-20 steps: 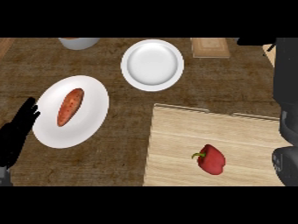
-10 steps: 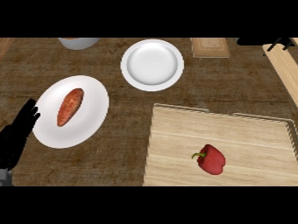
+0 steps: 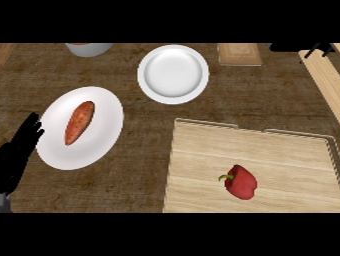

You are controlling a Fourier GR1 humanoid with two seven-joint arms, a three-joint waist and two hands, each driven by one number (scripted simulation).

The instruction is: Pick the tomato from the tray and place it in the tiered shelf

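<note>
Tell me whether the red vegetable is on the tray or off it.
On it. The red vegetable rests on the floor of the tray, well inside its raised rim.

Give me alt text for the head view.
A red vegetable with a green stem lies on a wooden tray at lower right. Left of it a white plate holds an orange root, a second plate sits beyond, a wooden shelf edges the right, and the left hand rests open at lower left.
</note>
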